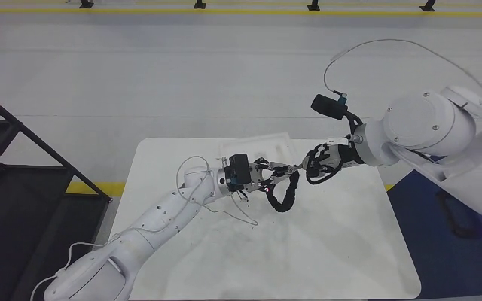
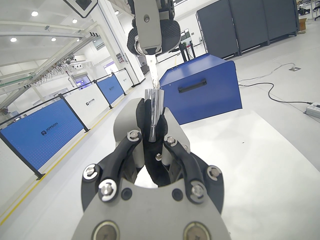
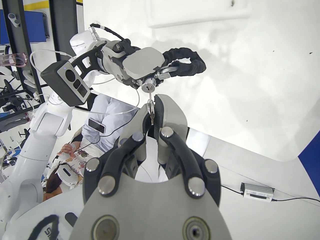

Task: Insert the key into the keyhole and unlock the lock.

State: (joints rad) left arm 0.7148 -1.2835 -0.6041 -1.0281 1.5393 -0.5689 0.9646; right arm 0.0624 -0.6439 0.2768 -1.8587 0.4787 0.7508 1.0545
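Clamping the lock cylinder, your left gripper faces the right gripper, which pinches the key, tip at the keyhole; seating and turning look outstanding.

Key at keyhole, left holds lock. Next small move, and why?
Likely the right gripper should push the key straight deeper into the lock: its tip meets the keyhole, but most of the blade is exposed, so turning now seems premature.
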